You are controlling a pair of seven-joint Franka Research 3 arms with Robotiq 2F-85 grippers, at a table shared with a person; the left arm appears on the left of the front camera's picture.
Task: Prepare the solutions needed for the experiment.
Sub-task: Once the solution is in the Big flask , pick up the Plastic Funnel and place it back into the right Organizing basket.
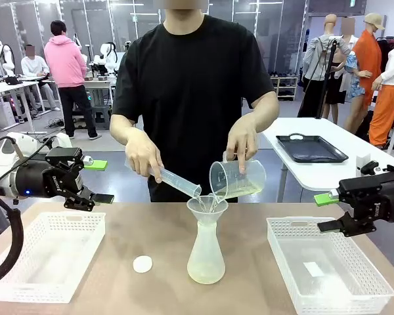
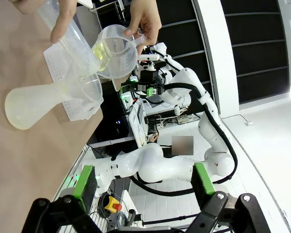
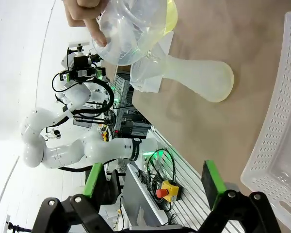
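Note:
A person at the far side tilts a clear beaker [image 1: 238,178] holding pale yellow-green solution [image 1: 244,191] over a funnel [image 1: 207,205] set in a translucent flask [image 1: 205,259] at the table's middle. The other hand tips a graduated cylinder [image 1: 177,182] into the same funnel. The left wrist view has the solution [image 2: 104,48] in the beaker above the flask [image 2: 34,104]. In the right wrist view the solution [image 3: 169,19] sits above the flask [image 3: 203,80]. My left gripper [image 1: 100,182] [image 2: 144,184] hovers open, holding nothing, left of the person. My right gripper [image 1: 328,211] [image 3: 154,179] hangs open and holds nothing on the right.
A white basket [image 1: 52,216] lies below my left gripper and another white basket [image 1: 315,222] below my right one. A small white round cap [image 1: 142,264] rests on the table left of the flask. A black tray [image 1: 312,149] sits on a far table.

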